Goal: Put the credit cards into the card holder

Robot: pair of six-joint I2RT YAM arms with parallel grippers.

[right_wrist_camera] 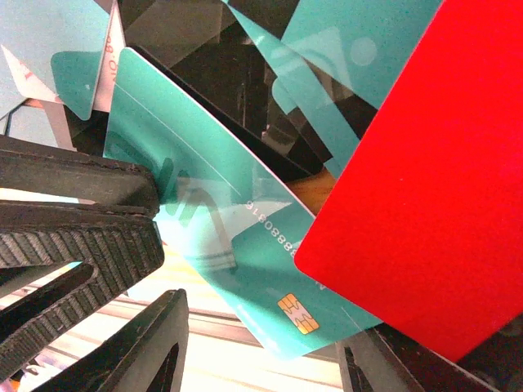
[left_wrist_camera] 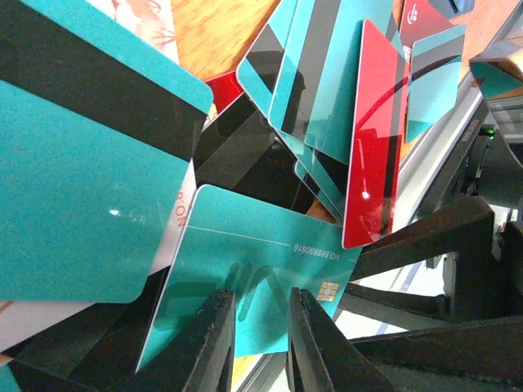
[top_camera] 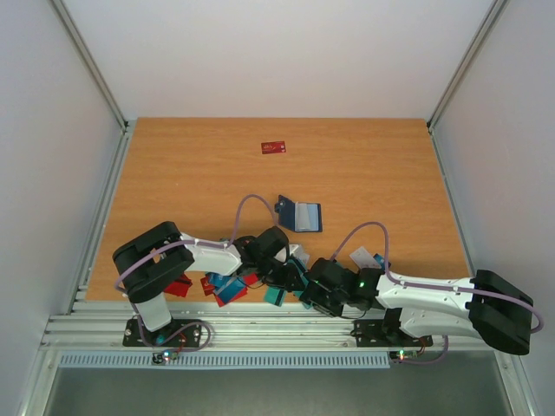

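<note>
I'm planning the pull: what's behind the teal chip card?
A black card shows behind the chip card; whatever lies beneath its lower half is covered.

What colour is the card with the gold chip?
The chip card is teal; clearest from the left wrist.

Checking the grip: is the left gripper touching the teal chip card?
Touching. The right wrist view shows the left gripper at the edge of the teal chip card.

Orange-brown wooden surface (top_camera: 364, 165), matte and evenly lit. Plain white back wall (top_camera: 277, 52) and white side panels (top_camera: 43, 173) held by aluminium frame posts (top_camera: 91, 65). Ribbed aluminium rails (top_camera: 260, 329) along near edge, white perforated strip (top_camera: 225, 359), grey floor (top_camera: 260, 394) below.
</note>
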